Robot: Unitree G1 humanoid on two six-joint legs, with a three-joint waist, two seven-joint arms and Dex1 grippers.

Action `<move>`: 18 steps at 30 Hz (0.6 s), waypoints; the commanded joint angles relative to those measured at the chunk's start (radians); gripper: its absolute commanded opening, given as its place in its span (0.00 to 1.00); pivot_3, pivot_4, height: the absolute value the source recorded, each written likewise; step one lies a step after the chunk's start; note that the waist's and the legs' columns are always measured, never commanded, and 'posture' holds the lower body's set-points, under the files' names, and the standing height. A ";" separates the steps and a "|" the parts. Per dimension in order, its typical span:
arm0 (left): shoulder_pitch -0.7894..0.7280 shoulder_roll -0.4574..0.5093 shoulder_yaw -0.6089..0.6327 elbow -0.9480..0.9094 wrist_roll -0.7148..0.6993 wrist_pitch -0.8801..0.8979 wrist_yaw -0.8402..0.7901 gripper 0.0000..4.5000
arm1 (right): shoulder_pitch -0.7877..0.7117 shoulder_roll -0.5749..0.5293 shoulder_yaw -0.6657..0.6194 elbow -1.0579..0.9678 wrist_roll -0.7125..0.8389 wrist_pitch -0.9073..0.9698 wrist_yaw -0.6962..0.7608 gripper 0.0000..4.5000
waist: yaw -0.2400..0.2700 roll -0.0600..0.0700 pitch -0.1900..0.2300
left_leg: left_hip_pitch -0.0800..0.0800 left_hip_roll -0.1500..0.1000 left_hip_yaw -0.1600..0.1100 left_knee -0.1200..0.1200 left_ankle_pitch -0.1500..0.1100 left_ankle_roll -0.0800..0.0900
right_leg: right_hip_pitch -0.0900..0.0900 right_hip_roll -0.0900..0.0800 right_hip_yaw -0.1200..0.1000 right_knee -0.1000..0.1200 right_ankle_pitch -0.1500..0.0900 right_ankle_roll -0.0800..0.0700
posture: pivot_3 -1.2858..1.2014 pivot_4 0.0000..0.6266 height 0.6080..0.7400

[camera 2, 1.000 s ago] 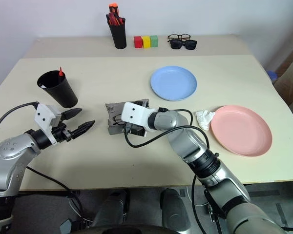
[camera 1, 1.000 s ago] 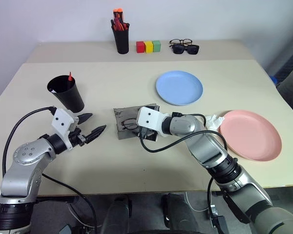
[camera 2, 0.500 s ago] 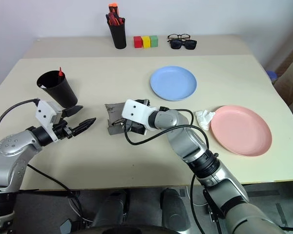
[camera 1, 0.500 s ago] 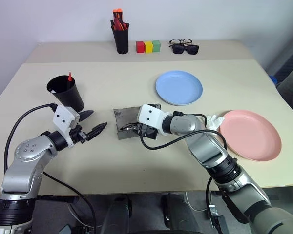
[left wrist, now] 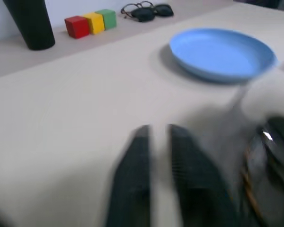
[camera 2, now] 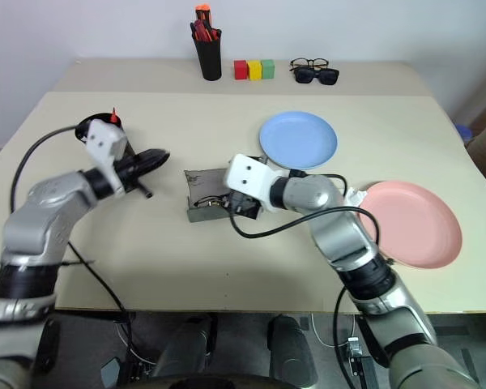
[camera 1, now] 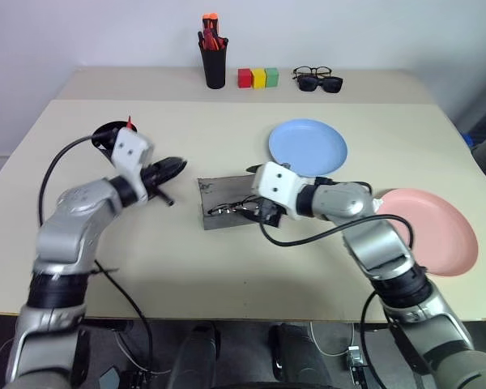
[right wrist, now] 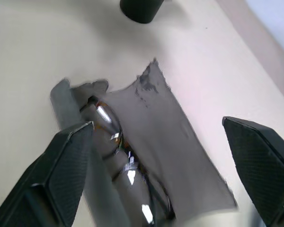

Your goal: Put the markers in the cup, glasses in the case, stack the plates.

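Matte beige table (camera 1: 227, 267). Grey case (camera 1: 227, 204) lies open at centre: a flat lid flap and a straight-sided trough, dull surface with dark scuffs. The black thin-framed glasses (right wrist: 118, 163) sit in the trough, lenses glinting.

Right gripper (camera 1: 263, 212), white block housing with black ribbed fingers (right wrist: 66, 170), hovers just over the case, jaws spread wide with nothing between them.

Left gripper (camera 1: 172, 168) points toward the case, well above the table; its black tapered fingers (left wrist: 132, 175) are nearly closed. A thin dark stick juts from under it in the head views; whether it is held, cannot tell.

Tapered black cup (camera 1: 107, 134) stands behind the left gripper, mostly hidden by its white housing; a red marker cap (camera 1: 130, 122) pokes above the rim.

Light blue plate (camera 1: 307, 147), round and smooth, lies beyond the case. Pink plate (camera 1: 437, 231) lies well apart from it toward the right edge, with crumpled white paper (camera 2: 355, 196) at its rim.

At the back: narrow black cup of red-orange pens (camera 1: 213, 55), red, yellow and green blocks (camera 1: 257, 78), two more pairs of glasses (camera 1: 317, 79).
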 commanded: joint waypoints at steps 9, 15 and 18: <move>-0.472 -0.149 -0.157 0.731 0.137 0.090 -0.132 0.06 | 0.198 -0.116 -0.201 -0.205 0.144 0.093 -0.015 0.99 | -0.038 0.000 0.001 | 0.000 0.000 0.000 -0.001 0.000 0.000 | -0.002 0.000 0.001 0.001 0.000 0.000 | 0.52 0.24 1.00; -0.450 -0.090 -0.275 0.706 0.221 -0.004 -0.381 0.06 | 0.229 -0.111 -0.206 -0.234 0.150 0.123 -0.082 0.99 | -0.035 0.000 0.001 | -0.001 0.000 0.001 -0.001 0.000 0.000 | -0.003 0.000 0.001 0.001 0.000 0.000 | 0.52 0.24 1.00; -0.389 -0.040 -0.279 0.577 0.207 0.010 -0.462 0.06 | 0.221 -0.113 -0.199 -0.207 0.136 0.111 -0.114 0.99 | -0.037 0.000 0.001 | -0.001 0.000 0.001 -0.002 0.000 0.000 | -0.003 0.000 0.001 0.001 0.000 0.000 | 0.52 0.24 1.00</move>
